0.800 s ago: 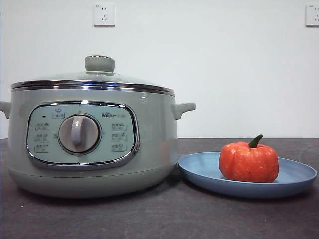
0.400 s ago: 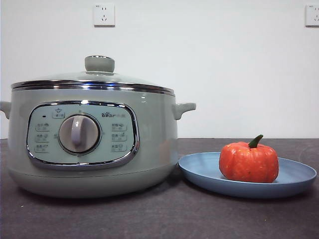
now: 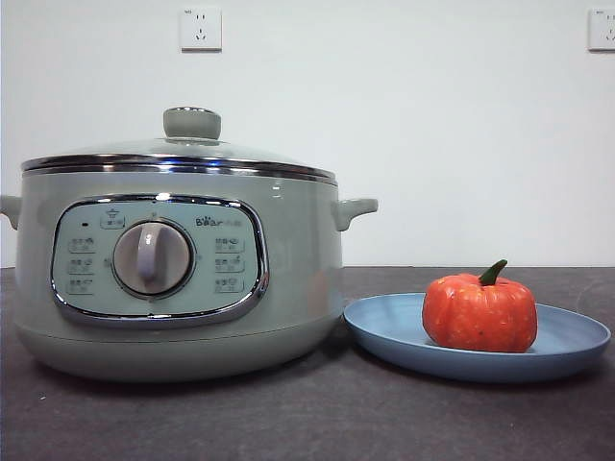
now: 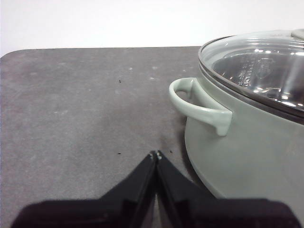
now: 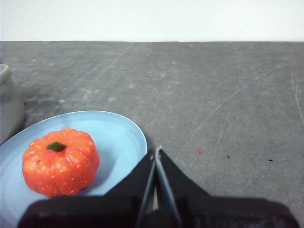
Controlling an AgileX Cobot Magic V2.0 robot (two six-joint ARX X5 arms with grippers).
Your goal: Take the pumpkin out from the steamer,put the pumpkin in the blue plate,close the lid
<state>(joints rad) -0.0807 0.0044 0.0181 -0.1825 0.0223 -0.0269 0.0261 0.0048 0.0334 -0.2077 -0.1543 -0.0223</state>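
Fingers of the left gripper (image 4: 156,154) pressed together, tips meeting, holding nothing, hanging over bare dark surface (image 4: 71,118) just beside the steamer's side handle (image 4: 199,107). Fingers of the right gripper (image 5: 156,151) likewise closed on nothing, tips over the surface near the rim of the blue plate (image 5: 121,135).

Front view, left to right: steamer (image 3: 173,279) upright, dial panel facing the camera. Lid (image 3: 178,154) seated flat on the chrome rim, knob straight up. Blue plate (image 3: 394,331) next, its rim close to the steamer's base; touching or not, cannot tell. Pumpkin (image 3: 479,313) sits upright on the plate, clear of the steamer. Squat body, wider than tall; short axis vertical. Green stem (image 3: 493,273) rises from the top and curves toward the right.
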